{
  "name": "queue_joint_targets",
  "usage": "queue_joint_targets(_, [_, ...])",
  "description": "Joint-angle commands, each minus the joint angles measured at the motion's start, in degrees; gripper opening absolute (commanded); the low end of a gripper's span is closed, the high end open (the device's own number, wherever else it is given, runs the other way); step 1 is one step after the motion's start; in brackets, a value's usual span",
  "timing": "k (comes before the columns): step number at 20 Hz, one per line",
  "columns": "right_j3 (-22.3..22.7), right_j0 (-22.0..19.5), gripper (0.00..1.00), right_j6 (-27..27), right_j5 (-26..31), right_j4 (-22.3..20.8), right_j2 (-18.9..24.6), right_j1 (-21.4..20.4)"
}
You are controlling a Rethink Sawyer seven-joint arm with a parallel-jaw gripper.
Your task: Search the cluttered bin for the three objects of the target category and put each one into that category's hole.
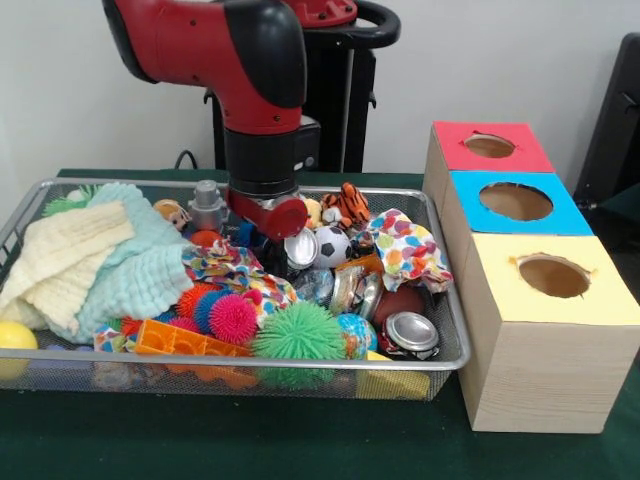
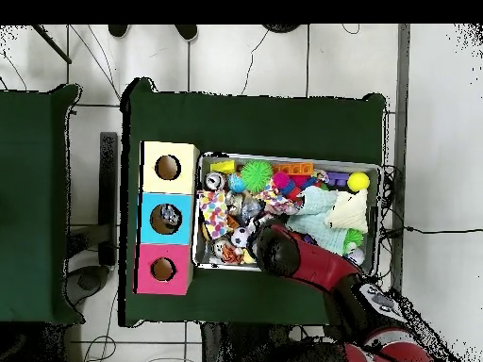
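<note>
My gripper (image 1: 264, 222) reaches down into the back middle of the wire bin (image 1: 445, 330), its tip sunk among the toys. The overhead view shows a long stretch of the arm, reaching in over the bin's near side. Close around it lie a crushed silver can (image 1: 300, 247), a small soccer ball (image 1: 331, 245) and a patterned cloth (image 1: 232, 268). A second crushed can (image 1: 410, 333) lies at the bin's front right. Beside the bin stand three boxes with holes on top: red (image 1: 490, 146), blue (image 1: 516, 202) and yellow (image 1: 553, 276). Something pale shows inside the blue box's hole (image 2: 170, 217).
Cream and mint cloths (image 1: 95, 255) fill the bin's left side. A green spiky ball (image 1: 298, 333), a pink spiky ball (image 1: 232, 318), an orange block (image 1: 185, 340), a yellow ball (image 1: 15, 337), a tiger toy (image 1: 348, 203) and a metal cylinder (image 1: 207, 205) crowd the bin.
</note>
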Motion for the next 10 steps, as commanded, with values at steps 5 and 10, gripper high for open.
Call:
queue_joint_targets(5, [3.8, 2.7, 1.00, 11.5, -1.9, 6.2, 9.0, -3.3])
queue_joint_targets(10, [5.4, 3.9, 1.00, 12.1, -2.0, 7.9, 8.8, -4.5])
